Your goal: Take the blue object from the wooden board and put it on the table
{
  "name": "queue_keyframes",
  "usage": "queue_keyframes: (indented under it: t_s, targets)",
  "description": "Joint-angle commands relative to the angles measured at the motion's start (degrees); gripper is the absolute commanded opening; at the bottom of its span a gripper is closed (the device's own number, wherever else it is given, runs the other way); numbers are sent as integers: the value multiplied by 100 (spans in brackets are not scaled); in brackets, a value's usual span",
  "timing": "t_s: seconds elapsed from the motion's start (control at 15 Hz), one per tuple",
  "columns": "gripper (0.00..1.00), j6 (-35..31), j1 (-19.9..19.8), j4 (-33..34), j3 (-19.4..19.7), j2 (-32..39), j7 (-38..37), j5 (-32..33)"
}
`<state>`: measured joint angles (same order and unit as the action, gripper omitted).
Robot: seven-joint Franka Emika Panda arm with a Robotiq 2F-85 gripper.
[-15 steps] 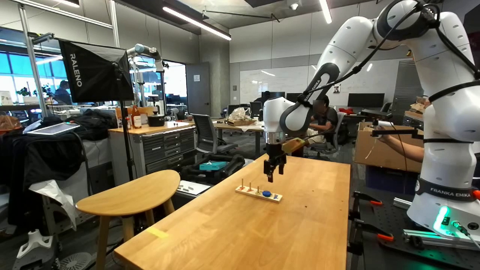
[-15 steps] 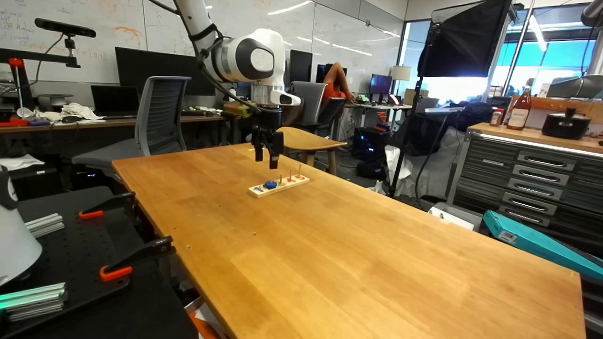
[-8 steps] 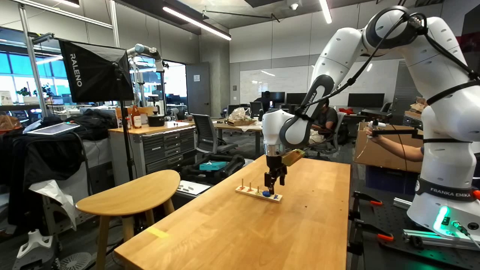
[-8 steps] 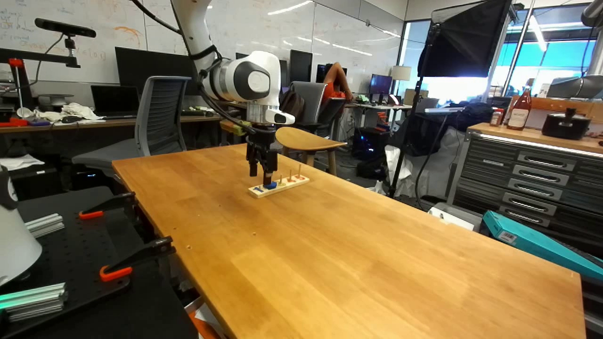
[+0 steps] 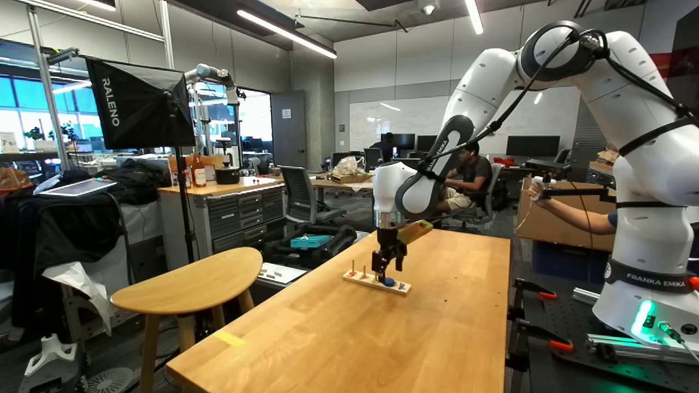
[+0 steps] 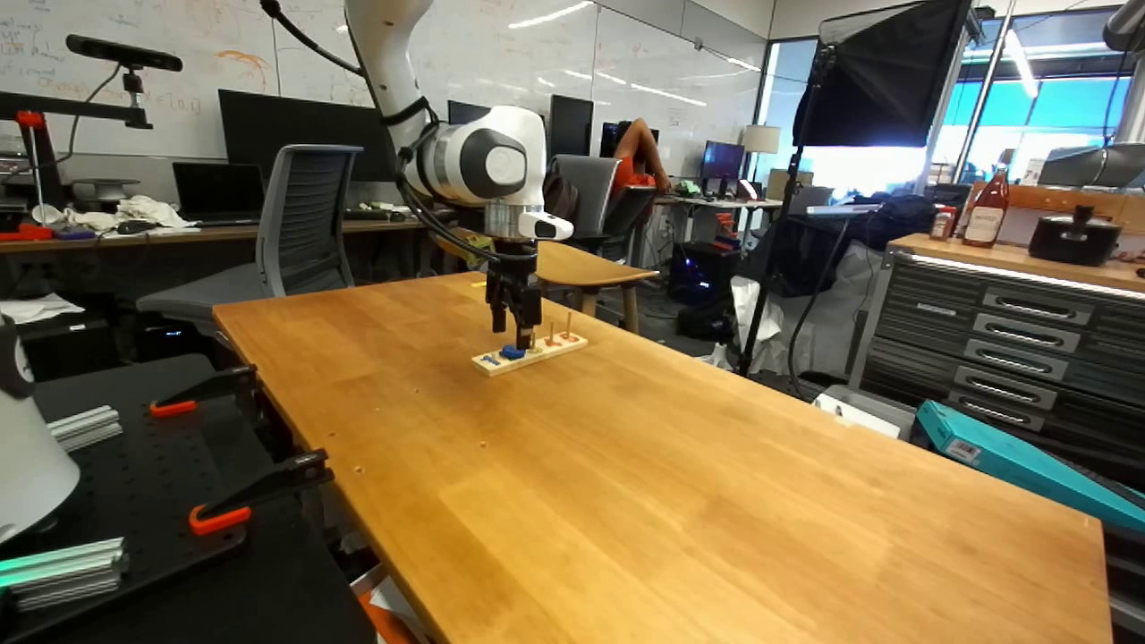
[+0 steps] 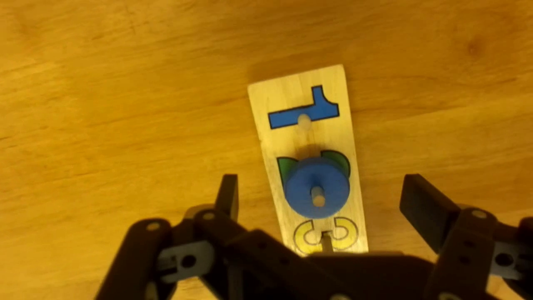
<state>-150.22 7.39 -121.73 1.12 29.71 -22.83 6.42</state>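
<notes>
The blue object is a round blue disc (image 7: pixel 297 189) sitting on a short peg of the wooden board (image 7: pixel 287 89). The disc (image 5: pixel 389 282) (image 6: pixel 513 352) and the board (image 5: pixel 402 291) (image 6: pixel 487 368) show in both exterior views. The board lies flat on the table (image 7: pixel 125 104) (image 5: pixel 338 349) (image 6: pixel 680 483). My gripper (image 7: pixel 320 193) is open, its fingers apart on either side of the board and the disc, touching neither in the wrist view. In both exterior views the gripper (image 5: pixel 390 273) (image 6: pixel 512 337) points down, low over the board, beside the disc.
Thin upright pegs (image 5: pixel 364 270) (image 6: pixel 552 334) stand on the board beyond the disc. A rounded wooden side table (image 5: pixel 191 278) stands beside the long table. Orange-tipped clamps (image 5: pixel 560 345) (image 6: pixel 219 521) grip the robot-side edge. A person's hand (image 5: pixel 538 188) holds a controller.
My gripper has come down from above the board to close over it, then shifted slightly along the board towards the several-peg end. The disc and board stay in place.
</notes>
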Motion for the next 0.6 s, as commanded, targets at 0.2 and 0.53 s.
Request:
queue_keyframes:
  t_s: [0.2,0.53]
  targets:
    - [62,-18,115,413,163,405,-2,-199]
    - [21,-8,125,483,181,481,-1,-254]
